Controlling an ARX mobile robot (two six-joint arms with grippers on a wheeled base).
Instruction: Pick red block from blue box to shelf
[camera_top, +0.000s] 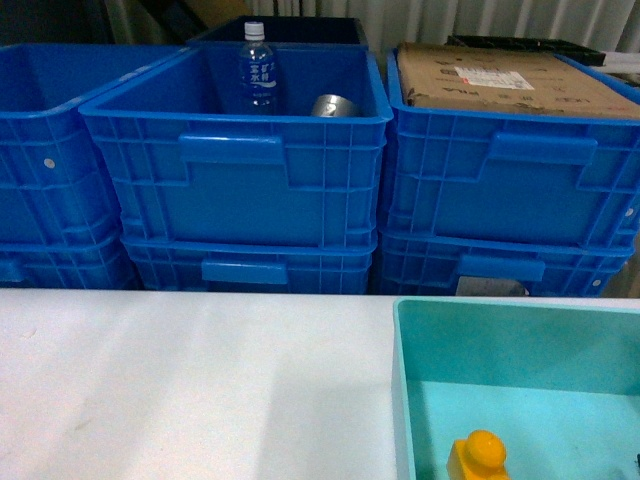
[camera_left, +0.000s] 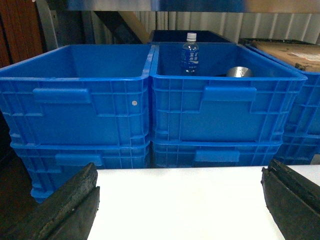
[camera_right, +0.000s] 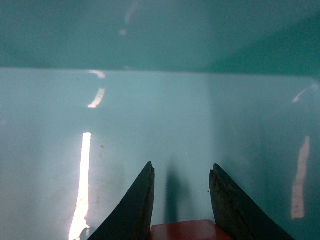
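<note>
In the right wrist view the red block (camera_right: 182, 230) shows at the bottom edge, wedged between my right gripper's (camera_right: 182, 166) two dark fingers. That gripper is shut on it, low inside the light-blue box (camera_top: 410, 400), facing its pale floor and far wall. The head view shows neither gripper. My left gripper (camera_left: 182, 167) stands wide open over the white tabletop (camera_left: 180, 205) with nothing between its fingers. A dull blue and brown band crosses the top of the left wrist view.
A yellow-orange studded block (camera_top: 478, 455) lies in the light-blue box. Behind the table stand stacked blue crates (camera_top: 235, 170); the middle one holds a water bottle (camera_top: 256, 68) and a metal can (camera_top: 333, 105). A cardboard sheet (camera_top: 490, 80) covers the right crate.
</note>
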